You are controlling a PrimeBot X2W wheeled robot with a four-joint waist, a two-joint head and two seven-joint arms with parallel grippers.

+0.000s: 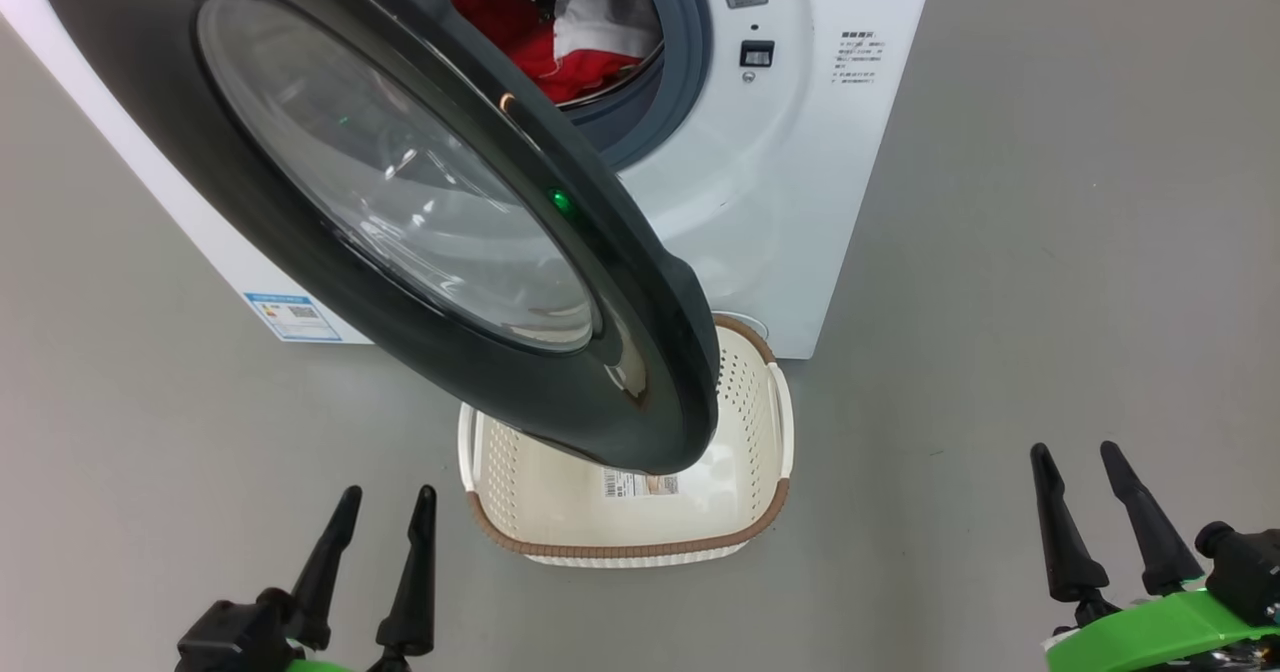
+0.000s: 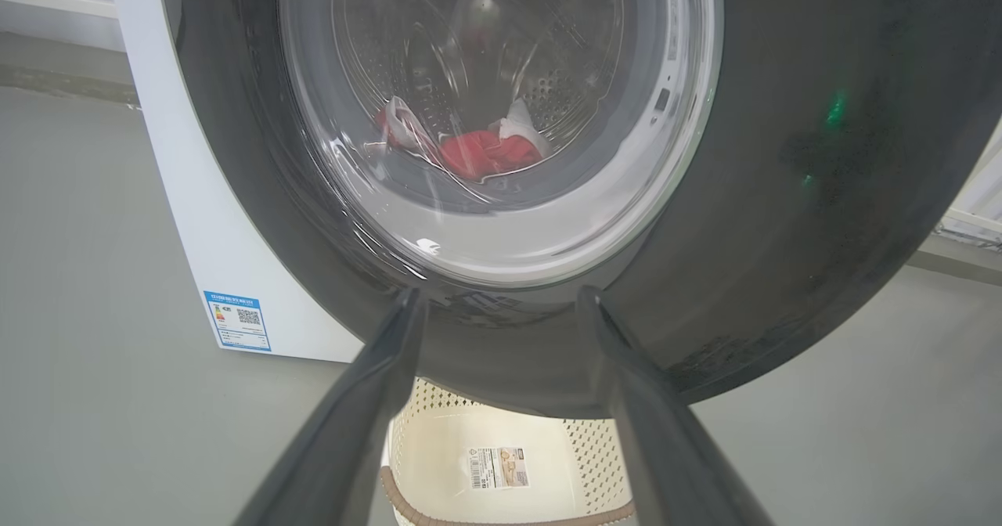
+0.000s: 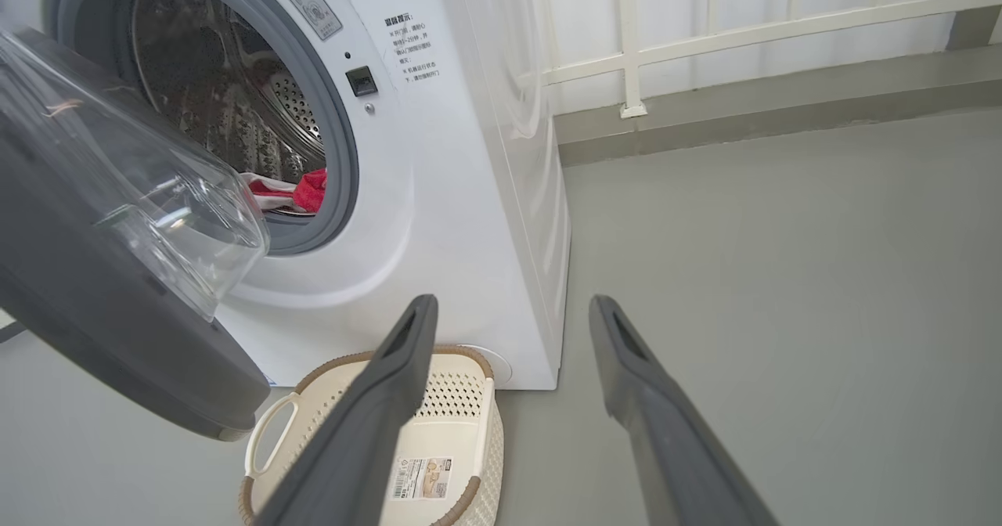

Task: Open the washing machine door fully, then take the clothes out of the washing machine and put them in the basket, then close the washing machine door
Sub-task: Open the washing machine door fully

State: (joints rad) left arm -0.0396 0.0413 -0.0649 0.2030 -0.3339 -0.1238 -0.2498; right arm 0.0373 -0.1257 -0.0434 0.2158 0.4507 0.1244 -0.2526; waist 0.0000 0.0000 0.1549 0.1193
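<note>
— Red clothes point(image 1: 520, 42) with white panels: location?
— Inside the drum of the washing machine point(image 1: 760, 202), well ahead of both hands and beyond the washing machine door point(image 1: 400, 182). Not yet removed.
— State of the hands?
— Left hand point(image 1: 390, 492): fingers spread wide, holding nothing. Right hand point(image 1: 1075, 449): fingers spread wide, holding nothing. Neither touches any object.
— Step in hand?
— Step one, by judgement. The door stands partly swung out, not fully open. Its black outer face and glass lie directly ahead of the left hand. Its clear inner bowl lies ahead and to the left of the right hand. The basket point(image 1: 620, 549) sits on the floor between the two hands and forward of them, partly under the door's free edge, with no clothes in it yet.
— Requirement for the next move?
— Probably this: bring one hand to the door's free edge and swing it further from the opening until the drum mouth is unobstructed. Reach for the clothes only afterwards.
— Legible writing?
— Blue label point(image 1: 290, 317), lower corner of the machine, ahead and left of the left hand: a square code, text too small to read. Paper label point(image 1: 640, 482) on the basket floor: a barcode, print illegible. Printed block of Chinese characters point(image 1: 858, 57) beside the opening: too small to read. No brand name can be made out
</note>
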